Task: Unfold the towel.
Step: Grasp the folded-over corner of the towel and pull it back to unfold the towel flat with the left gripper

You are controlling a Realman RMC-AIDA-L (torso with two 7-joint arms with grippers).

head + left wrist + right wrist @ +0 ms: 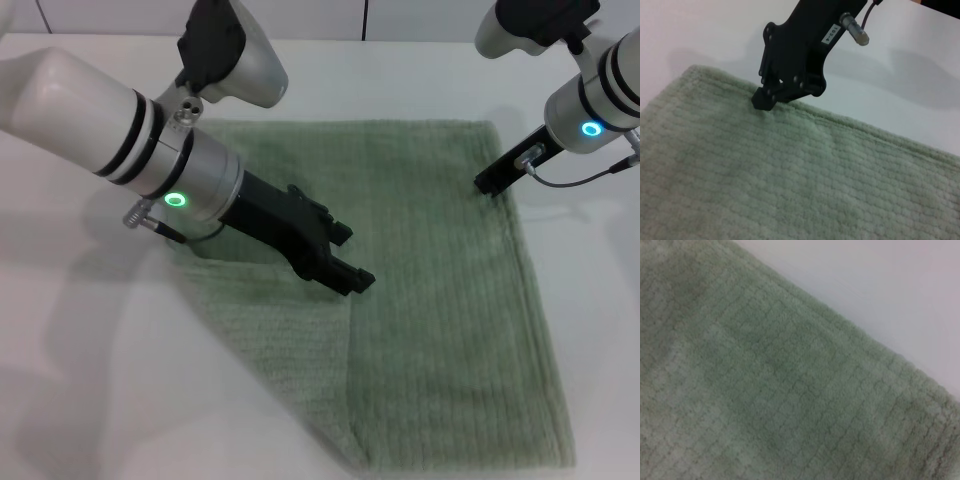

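A plain white, smooth-topped table (pixel 90 400) carries everything. Directly on it lies a large pale sage-green terry towel (pixel 440 300), spread toward the right, its near-left part folded double.

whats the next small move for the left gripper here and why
Probably lower the left gripper onto the folded flap's edge just below its fingertips and grip it. The towel still has a doubled layer on its left side, while the right gripper presses the far right edge, seemingly anchoring it.
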